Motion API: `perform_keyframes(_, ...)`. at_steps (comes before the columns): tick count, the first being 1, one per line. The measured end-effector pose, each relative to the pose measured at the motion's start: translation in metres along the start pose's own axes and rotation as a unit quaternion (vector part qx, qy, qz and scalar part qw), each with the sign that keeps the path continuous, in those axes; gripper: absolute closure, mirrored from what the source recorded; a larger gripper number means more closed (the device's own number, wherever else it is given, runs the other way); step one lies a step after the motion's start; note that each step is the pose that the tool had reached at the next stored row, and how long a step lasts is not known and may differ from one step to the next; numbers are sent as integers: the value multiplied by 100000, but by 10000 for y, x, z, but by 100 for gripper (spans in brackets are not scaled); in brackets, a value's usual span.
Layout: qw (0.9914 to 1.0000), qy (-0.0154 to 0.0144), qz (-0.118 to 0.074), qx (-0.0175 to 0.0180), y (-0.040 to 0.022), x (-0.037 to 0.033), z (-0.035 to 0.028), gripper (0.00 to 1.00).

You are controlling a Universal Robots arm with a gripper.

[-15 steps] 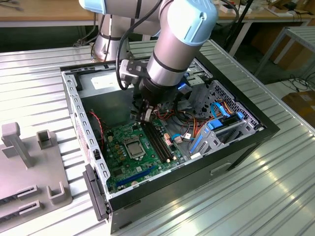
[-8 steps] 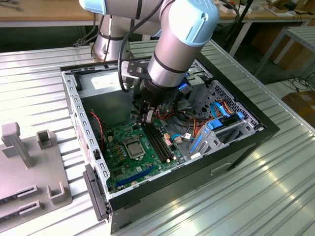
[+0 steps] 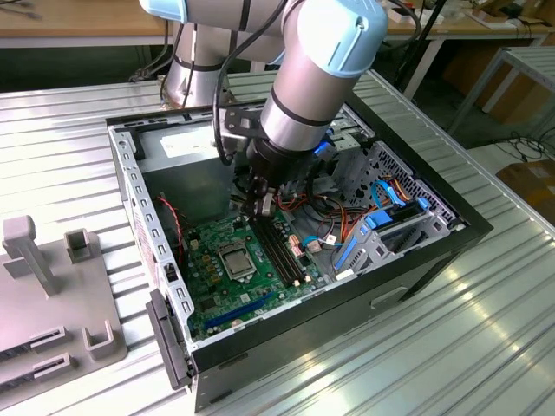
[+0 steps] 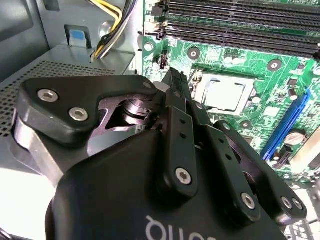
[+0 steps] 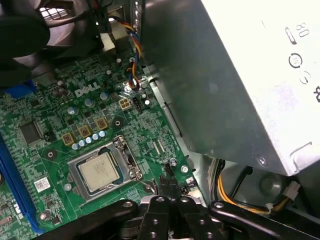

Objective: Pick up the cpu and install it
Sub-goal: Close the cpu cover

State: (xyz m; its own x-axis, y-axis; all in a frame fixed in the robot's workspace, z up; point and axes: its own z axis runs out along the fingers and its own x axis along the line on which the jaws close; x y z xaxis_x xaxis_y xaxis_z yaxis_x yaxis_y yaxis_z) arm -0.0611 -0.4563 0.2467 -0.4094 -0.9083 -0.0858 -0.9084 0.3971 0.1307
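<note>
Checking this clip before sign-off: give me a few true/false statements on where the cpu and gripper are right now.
1. The cpu lies in the socket frame on the motherboard. True.
2. The gripper holds the cpu. False: its fingers are together with nothing between them, beside the socket.
3. The computer case lies open on a slatted metal table. True.
4. The cpu rests on the grey fixture outside the case. False: it sits inside the case, in the socket.
</note>
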Motion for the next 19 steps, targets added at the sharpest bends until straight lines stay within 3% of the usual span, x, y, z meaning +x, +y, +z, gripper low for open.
perform_keyframes(5,99980,254,-1958,-166,2,0,1,89)
perform_keyframes(17,99973,296,-2284,-195,2,0,1,89)
perform_keyframes(19,99946,414,-3253,-280,2,-1,1,89)
